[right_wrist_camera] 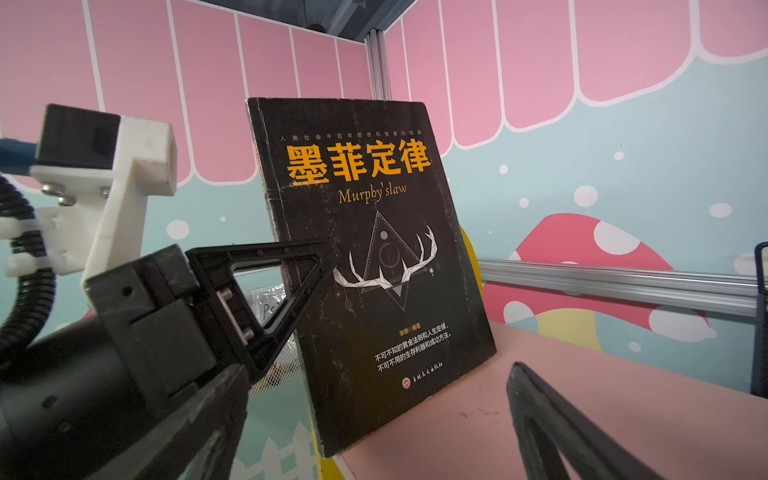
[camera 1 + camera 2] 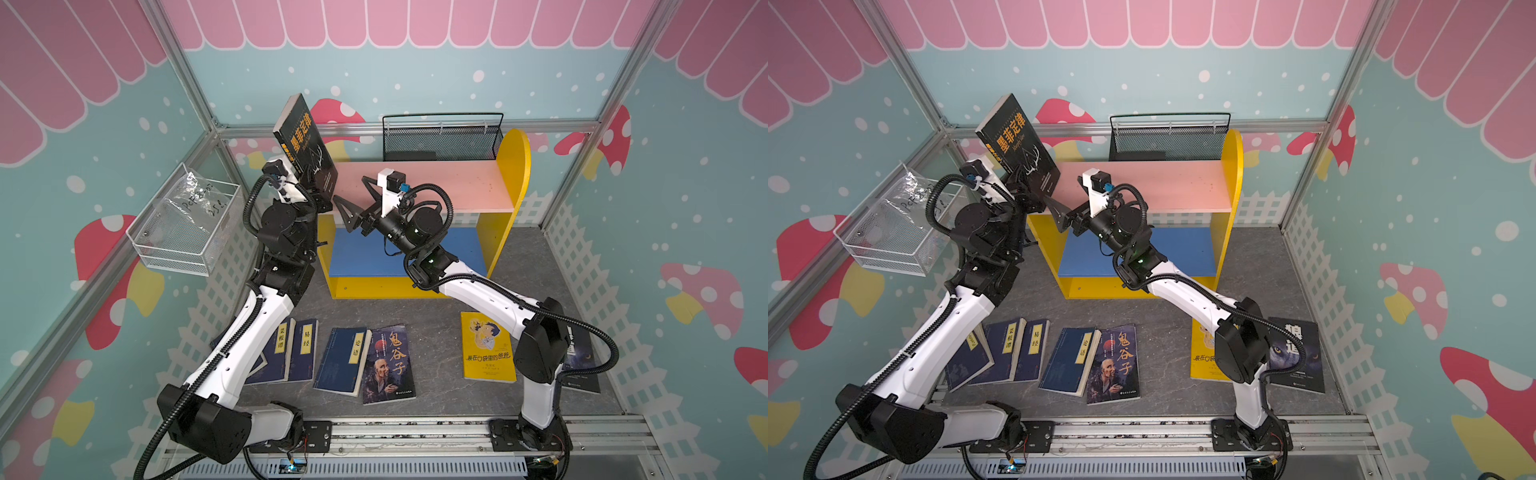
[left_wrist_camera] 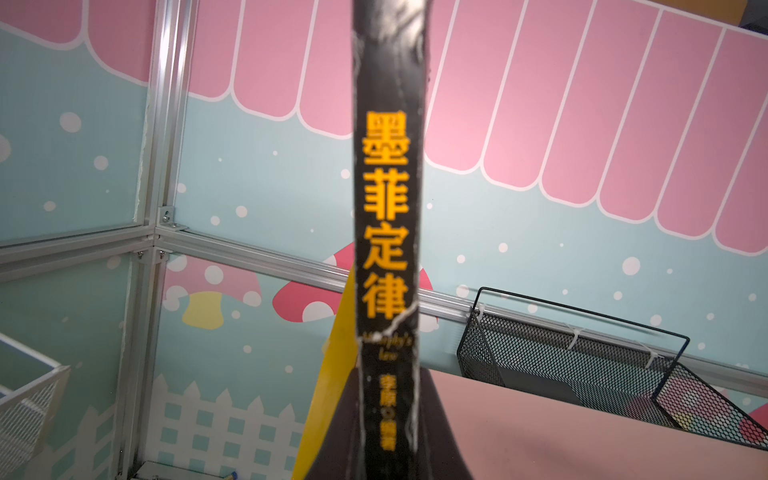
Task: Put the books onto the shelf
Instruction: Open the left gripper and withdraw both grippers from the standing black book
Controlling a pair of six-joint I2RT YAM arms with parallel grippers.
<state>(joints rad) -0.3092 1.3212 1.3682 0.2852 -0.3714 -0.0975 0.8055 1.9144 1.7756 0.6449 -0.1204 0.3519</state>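
While the rest of the books lie flat along the near side of the grey bench [image 2: 415, 309], namely the navy paperbacks [image 2: 1007, 353] on the left, the portrait-cover book [image 2: 388, 365] in the middle, and the yellow cartoon book [image 2: 486, 353] and the black wolf-cover book [image 2: 1296, 353] on the right, only one book is in hand.

Farther in, the left pincer [image 2: 319, 189] is clenched on the lower part of the black Murphy's Law book [image 2: 305, 141], one finger on the front cover and the other hidden behind. The right pincer [image 2: 354, 198] hangs just right of it with its fingers spread wide, grasping nothing.

That book stands on end at the left end of the shelf's pink upper board [image 2: 436, 183]. Its long axis points upward and leans to the left and away. The spine faces the left wrist camera and the front cover faces right, toward the free pincer. In the right wrist view its lower far corner seems to meet the pink board, though I cannot tell if the whole bottom edge is seated.

So the book lies to the left of the open pincer, cover-on. The left arm carries it and the right is the nearer helper, likely placed to steady the cover as the book is righted and let go. The blue lower board [image 2: 457, 249] is bare. Behind the shelf sits the black mesh basket [image 2: 440, 141].
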